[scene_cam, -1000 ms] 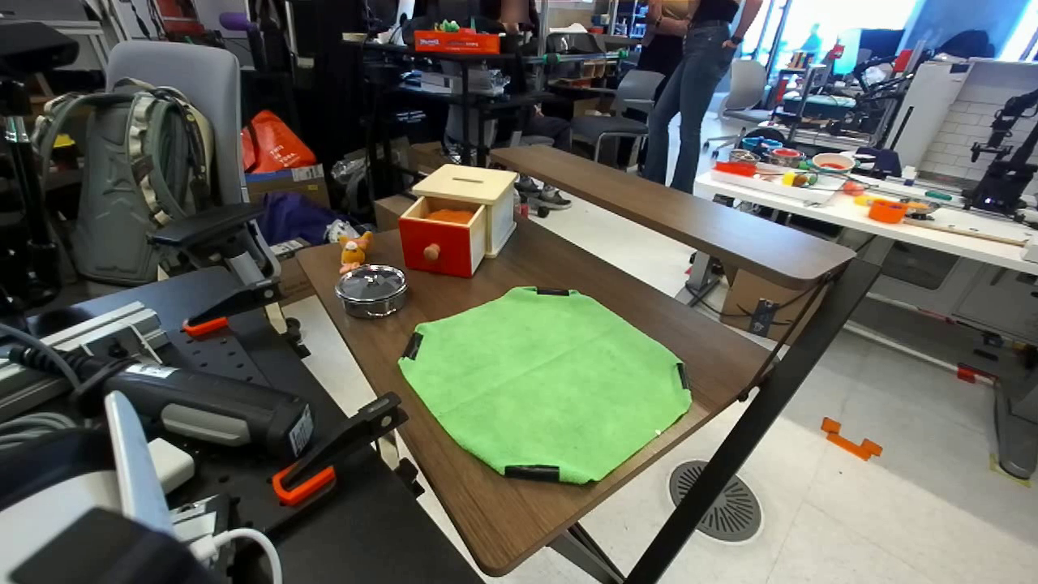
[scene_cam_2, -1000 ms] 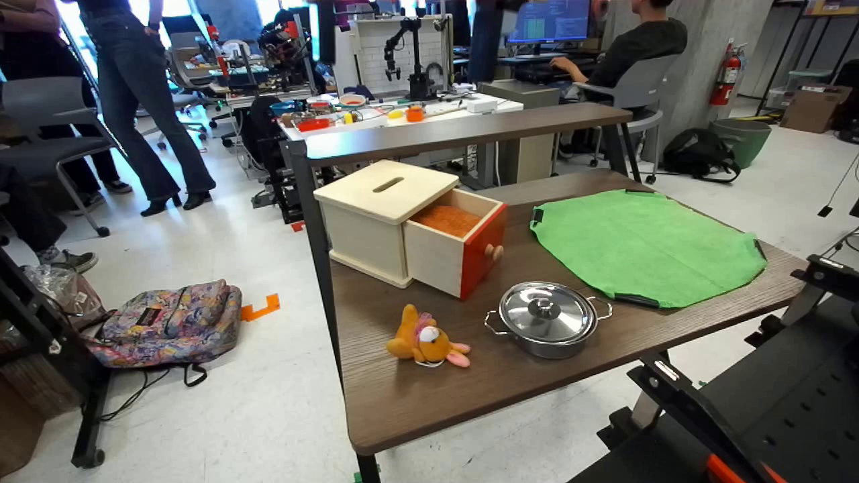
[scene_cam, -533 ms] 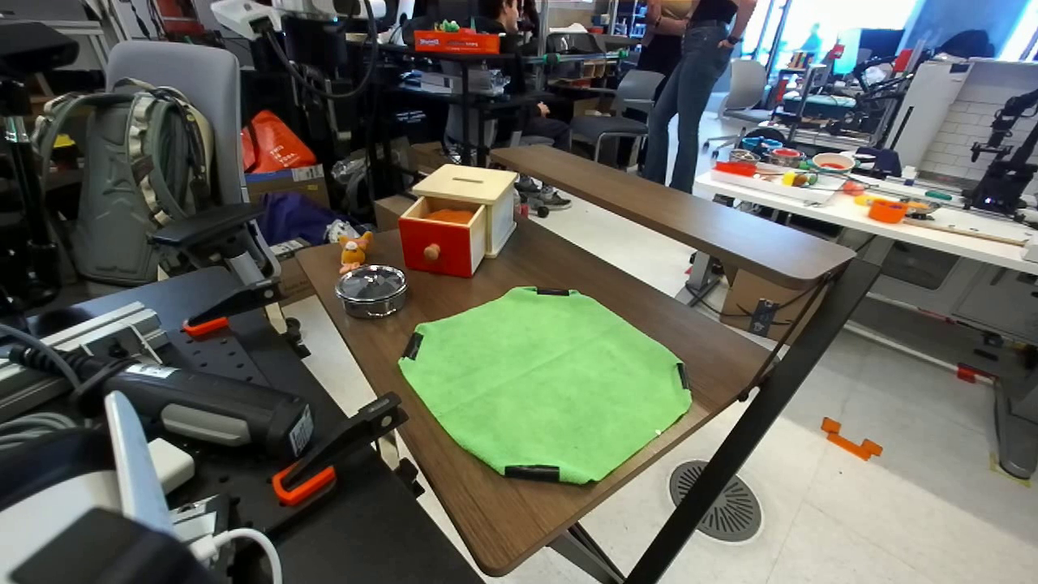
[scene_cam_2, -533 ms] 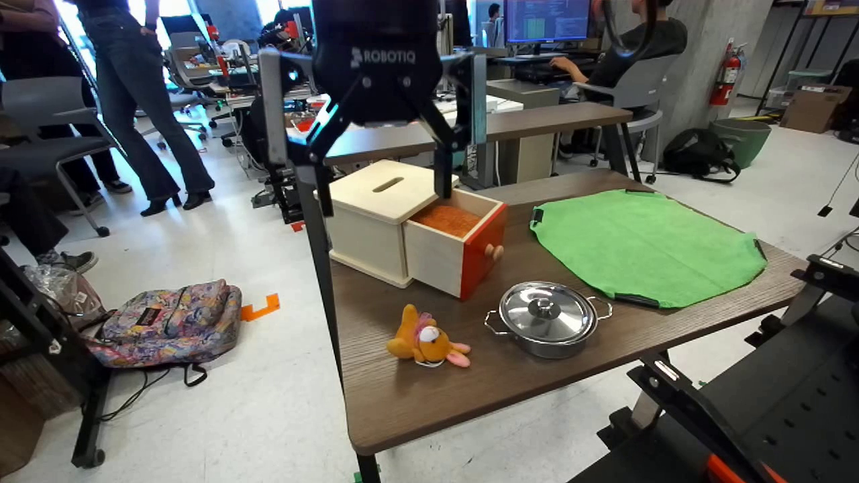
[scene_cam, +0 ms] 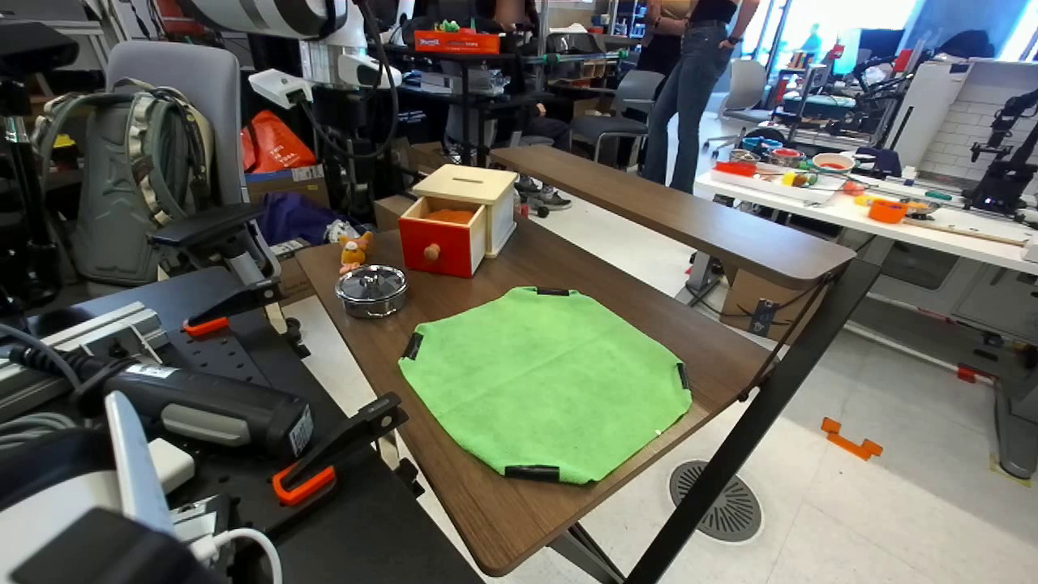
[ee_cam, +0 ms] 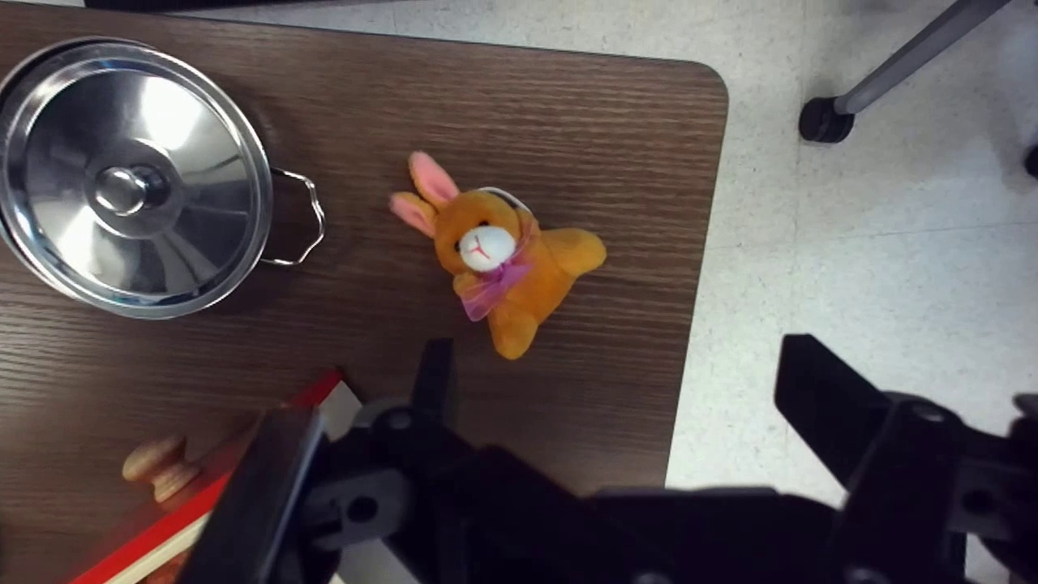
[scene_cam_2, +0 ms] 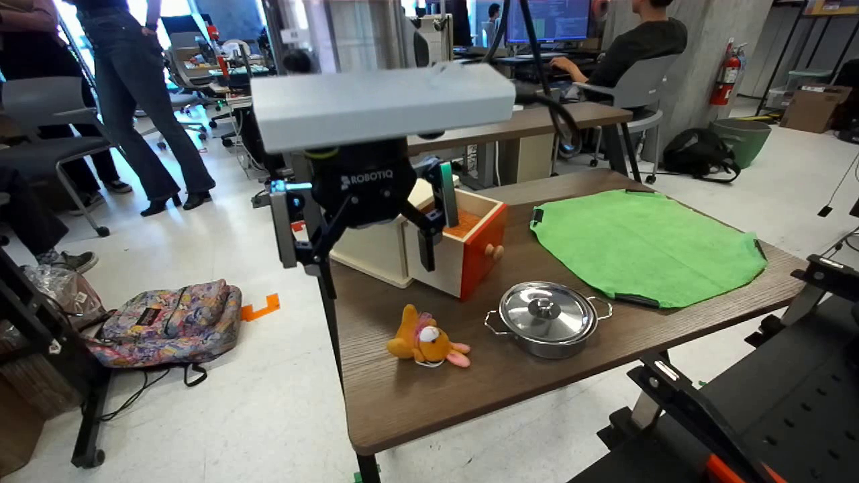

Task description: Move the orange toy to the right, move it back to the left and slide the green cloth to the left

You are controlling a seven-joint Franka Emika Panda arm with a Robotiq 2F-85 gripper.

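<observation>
"ROBOTIQ" lettering, pale capitals, small logo at left, on black body of gripper, upper half, left of centre, in an exterior view. Sole clear read. Same frame, not legible: dark patch on patterned backpack, lower left; text on monitor, top, right of centre; label on fire extinguisher, upper right. In an exterior view, also unreadable: white print on orange bag, upper left; lettering on red-orange box, top, left of centre; white label on black handheld device, lower left.
</observation>
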